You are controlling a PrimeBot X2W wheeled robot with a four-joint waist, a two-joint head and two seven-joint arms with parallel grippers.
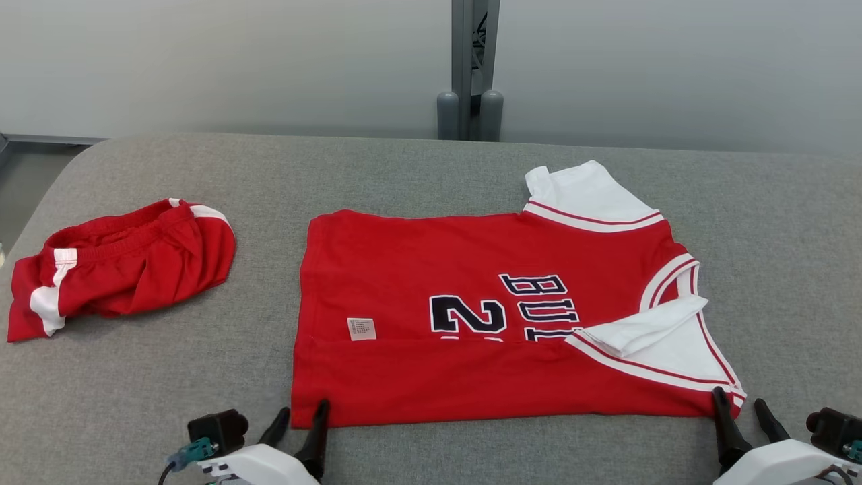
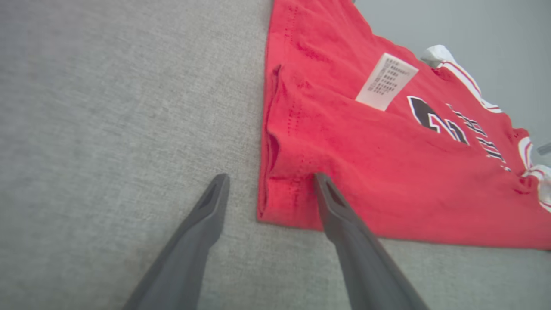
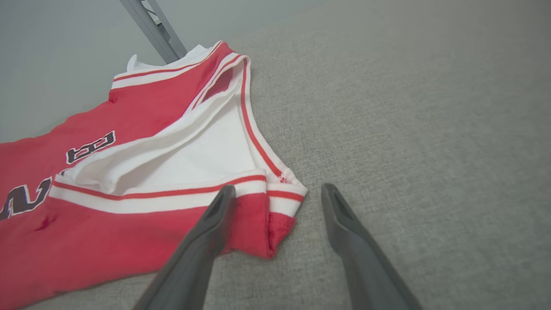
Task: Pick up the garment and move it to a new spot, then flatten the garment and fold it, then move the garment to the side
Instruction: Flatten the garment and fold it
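Note:
The garment (image 1: 471,283) is a red jersey with white sleeves and dark lettering. It lies flat on the grey table (image 1: 404,168), its near long edge folded over onto the front. My left gripper (image 1: 303,409) is open at the near left corner, one finger over the hem and one on bare table. In the left wrist view the left gripper (image 2: 271,178) straddles that corner of the garment (image 2: 366,163). My right gripper (image 1: 739,397) is open at the near right corner by the white sleeve. In the right wrist view the right gripper (image 3: 279,188) brackets the striped corner of the garment (image 3: 107,232).
A bunched pair of red shorts (image 1: 128,259) with white stripes lies at the table's left side. A grey metal post (image 1: 471,67) stands behind the far edge, against a pale wall. Bare grey table surrounds the jersey on the right and in front.

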